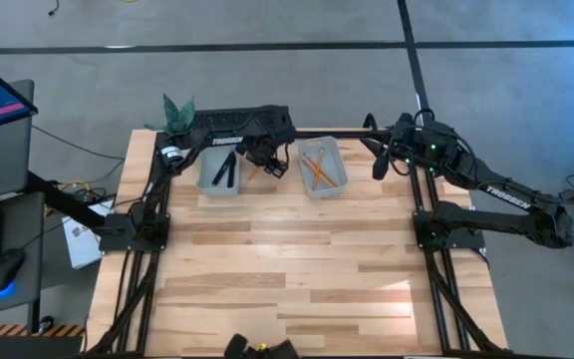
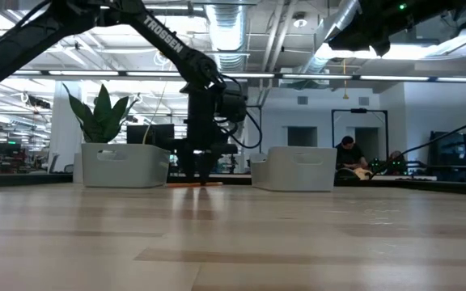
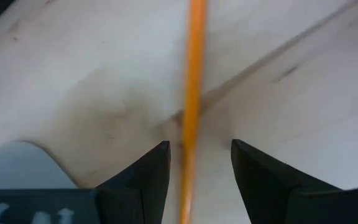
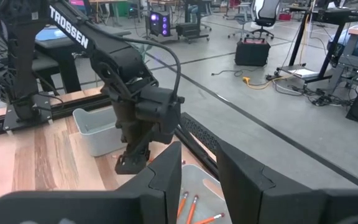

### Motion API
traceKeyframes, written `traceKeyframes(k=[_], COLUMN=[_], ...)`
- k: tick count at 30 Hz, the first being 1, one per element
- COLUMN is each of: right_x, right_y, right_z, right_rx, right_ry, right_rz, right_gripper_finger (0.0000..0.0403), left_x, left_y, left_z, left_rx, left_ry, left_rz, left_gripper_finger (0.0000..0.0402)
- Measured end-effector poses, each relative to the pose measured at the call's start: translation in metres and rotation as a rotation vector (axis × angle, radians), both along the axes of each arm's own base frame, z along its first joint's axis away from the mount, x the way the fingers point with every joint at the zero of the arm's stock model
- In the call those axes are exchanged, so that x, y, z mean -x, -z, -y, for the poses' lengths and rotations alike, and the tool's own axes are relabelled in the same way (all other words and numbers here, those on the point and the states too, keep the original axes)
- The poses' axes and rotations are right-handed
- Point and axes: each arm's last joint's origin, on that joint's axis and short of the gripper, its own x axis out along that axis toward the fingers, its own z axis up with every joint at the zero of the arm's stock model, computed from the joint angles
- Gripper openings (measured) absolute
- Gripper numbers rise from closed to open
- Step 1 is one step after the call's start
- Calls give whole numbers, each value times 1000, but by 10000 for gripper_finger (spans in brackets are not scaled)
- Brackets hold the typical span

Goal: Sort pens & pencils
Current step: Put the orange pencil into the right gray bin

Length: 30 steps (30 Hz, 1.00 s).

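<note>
A: Left pincer (image 3: 194,163) is down at the wooden counter (image 1: 287,269), in the gap between the two light grey plastic bins. Its dark fingers (image 3: 149,171) straddle one thin orange wooden pencil (image 3: 194,93) lying flat on the boards.

B: Holding it?

A: Not from what I see. Jaws are spread a bit wider than the pencil, with a gap showing on each side, so neither finger touches it. Pencil sits nearer one finger than the other.

B: Where's everything else?

A: Left grey bin (image 1: 218,171) has the short black pens (image 1: 224,173) in it. Right grey bin (image 1: 323,167) has more orange pencils (image 1: 316,169). Right pincer (image 4: 197,180) hangs well off the counter by the far right corner, over the right bin's side, fingers apart, nothing in them. That arm is just waiting.

B: Risks?

A: My guess: off-centre closing. One finger meets the pencil first, rolls or skids it on the smooth wood, and the grip slips. Also a thin stick lying flat: if the tips stop short of the boards, they close over it and miss. Too low, and they scrape the counter. Lifted by one end, it could pivot and clip the bin's wall during the carry.
</note>
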Motion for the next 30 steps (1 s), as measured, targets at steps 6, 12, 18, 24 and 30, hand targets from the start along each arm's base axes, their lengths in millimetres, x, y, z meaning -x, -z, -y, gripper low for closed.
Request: traceKeyframes(k=[6, 12, 18, 24, 30], right_x=[0, 0, 0, 0, 0], right_y=[0, 0, 0, 0, 0], right_z=[0, 0, 0, 0, 0], right_rx=[0, 0, 0, 0, 0], right_ry=[0, 0, 0, 0, 0], right_rz=[0, 1, 1, 0, 1], right_gripper_finger=[122, 122, 122, 122, 122], left_x=[7, 8, 7, 7, 9], left_y=[0, 0, -1, -1, 3], left_z=[-11, -13, -11, -11, -11], left_rx=[1, -40, 25, 26, 40], left_ry=[-54, -82, -80, -73, -85], left_rz=[5, -10, 33, 32, 56], left_gripper_finger=[163, 163, 163, 163, 163])
